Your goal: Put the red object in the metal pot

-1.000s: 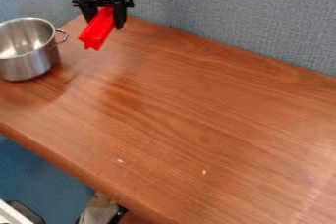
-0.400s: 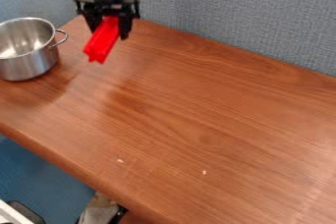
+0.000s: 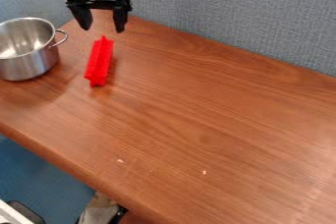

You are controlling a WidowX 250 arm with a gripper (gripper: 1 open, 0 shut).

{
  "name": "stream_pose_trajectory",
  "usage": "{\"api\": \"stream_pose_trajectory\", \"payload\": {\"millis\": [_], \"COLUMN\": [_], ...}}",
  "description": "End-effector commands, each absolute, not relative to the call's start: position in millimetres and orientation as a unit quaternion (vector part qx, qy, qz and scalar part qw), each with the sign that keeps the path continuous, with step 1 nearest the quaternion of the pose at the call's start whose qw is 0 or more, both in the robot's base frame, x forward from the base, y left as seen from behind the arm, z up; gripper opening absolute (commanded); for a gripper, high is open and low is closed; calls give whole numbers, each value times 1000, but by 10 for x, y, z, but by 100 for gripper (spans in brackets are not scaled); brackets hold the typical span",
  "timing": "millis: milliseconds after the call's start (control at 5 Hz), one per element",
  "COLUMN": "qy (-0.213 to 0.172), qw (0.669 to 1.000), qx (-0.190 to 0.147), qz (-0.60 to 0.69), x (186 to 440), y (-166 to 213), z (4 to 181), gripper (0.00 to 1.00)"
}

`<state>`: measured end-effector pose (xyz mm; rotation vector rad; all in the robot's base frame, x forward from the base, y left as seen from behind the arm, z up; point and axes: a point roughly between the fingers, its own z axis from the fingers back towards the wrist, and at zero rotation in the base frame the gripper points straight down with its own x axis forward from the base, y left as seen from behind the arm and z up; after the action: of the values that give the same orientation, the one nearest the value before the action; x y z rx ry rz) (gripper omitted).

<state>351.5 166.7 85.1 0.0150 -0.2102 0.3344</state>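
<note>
In the camera view the red object [image 3: 98, 60] lies flat on the wooden table [image 3: 197, 110], its long axis running from near the back edge toward the viewer and slightly left, to the right of the metal pot [image 3: 27, 47] and apart from it. A second ago it hung tilted in the gripper [image 3: 98, 17], which now stands above it with jaws spread and nothing between them. The table is reddish-brown wood against a grey-blue textured wall [image 3: 250, 12].
</note>
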Motion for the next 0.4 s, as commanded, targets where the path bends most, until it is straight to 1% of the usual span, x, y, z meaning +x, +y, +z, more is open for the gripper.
{"api": "stream_pose_trajectory", "payload": {"millis": [0,200], "qy": [-117,-98], "qw": [984,983], "qx": [4,24], "qz": [133,153], "x": [3628,3692], "y": [1634,1657], "z": [793,707], "gripper": [100,100]}}
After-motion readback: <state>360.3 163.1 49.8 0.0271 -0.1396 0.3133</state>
